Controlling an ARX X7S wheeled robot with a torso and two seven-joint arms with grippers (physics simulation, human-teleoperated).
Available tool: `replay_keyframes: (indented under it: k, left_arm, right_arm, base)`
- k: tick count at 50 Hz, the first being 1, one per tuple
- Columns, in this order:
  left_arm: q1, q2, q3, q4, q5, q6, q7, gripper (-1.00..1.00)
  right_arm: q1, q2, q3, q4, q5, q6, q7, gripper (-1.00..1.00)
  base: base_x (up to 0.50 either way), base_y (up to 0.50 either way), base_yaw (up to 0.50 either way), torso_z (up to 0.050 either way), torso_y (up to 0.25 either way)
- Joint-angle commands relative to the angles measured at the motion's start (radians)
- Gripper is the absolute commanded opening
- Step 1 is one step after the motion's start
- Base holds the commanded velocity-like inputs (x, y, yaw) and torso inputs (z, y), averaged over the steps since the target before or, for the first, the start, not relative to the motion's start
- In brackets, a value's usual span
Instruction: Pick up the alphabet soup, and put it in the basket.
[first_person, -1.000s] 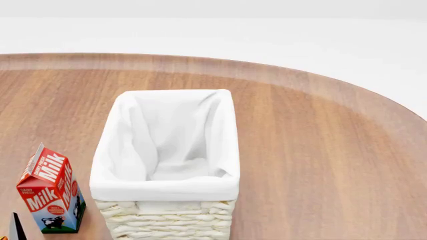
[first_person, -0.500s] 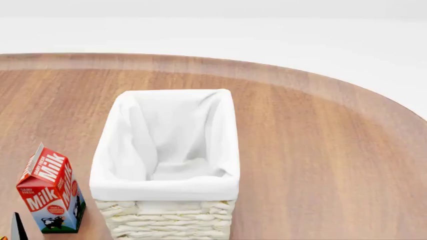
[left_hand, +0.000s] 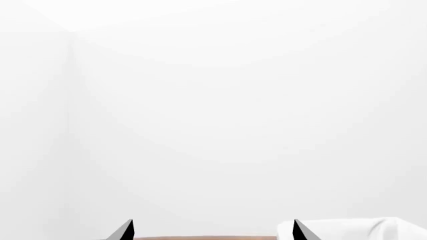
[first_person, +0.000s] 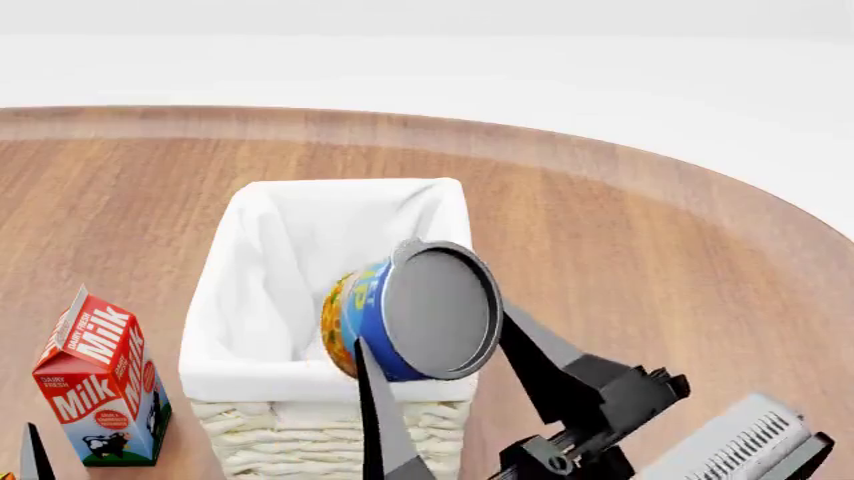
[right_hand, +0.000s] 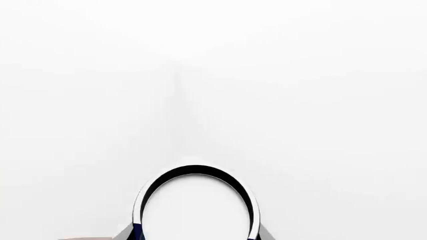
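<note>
Above basket (first_person: 227, 300) near desk's (first_person: 641, 240) front edge: right claw (first_person: 434, 375) holds soup can (first_person: 407, 312) sideways. Advice: centre over lining, lower, then release. Left claw (left_hand: 212, 231) spread, empty.

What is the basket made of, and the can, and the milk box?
The basket looks like cream woven wicker, seen in its braided strands, with a soft white cloth lining folded over the rim. The can seems metal: its end is dull grey with a raised rim, and a printed label wraps it. The milk box looks like printed cardboard, with folded edges.
</note>
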Motion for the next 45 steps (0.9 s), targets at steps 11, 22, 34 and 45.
replay_keyframes:
  k: [11,22,34,45]
  left_arm:
    - [-0.004,-0.002,0.002,-0.007,-0.002,0.004,-0.004,1.0]
    - [-0.005,-0.002,0.005,-0.006,-0.001,-0.001,-0.006,1.0]
    - [-0.002,-0.005,0.005,-0.001,0.0,-0.002,-0.009,1.0]
    - [0.001,-0.008,0.004,0.002,0.0,-0.002,-0.013,1.0]
  right_arm:
    - [0.403,-0.036,-0.016,-0.002,0.034,0.51,0.284,-1.0]
    - [0.6,-0.102,-0.082,0.116,0.053,0.72,0.316,-1.0]
    - [0.842,-0.223,-0.132,0.38,0.039,0.859,0.285,-1.0]
    - [0.974,-0.334,-0.205,0.605,0.008,0.943,0.249,-1.0]
  base:
    - [0.0,0.0,0.0,0.0,0.0]
    - [0.0,0.0,0.0,0.0,0.001]
    - [0.0,0.0,0.0,0.0,0.001]
    - [0.0,0.0,0.0,0.001,0.001]
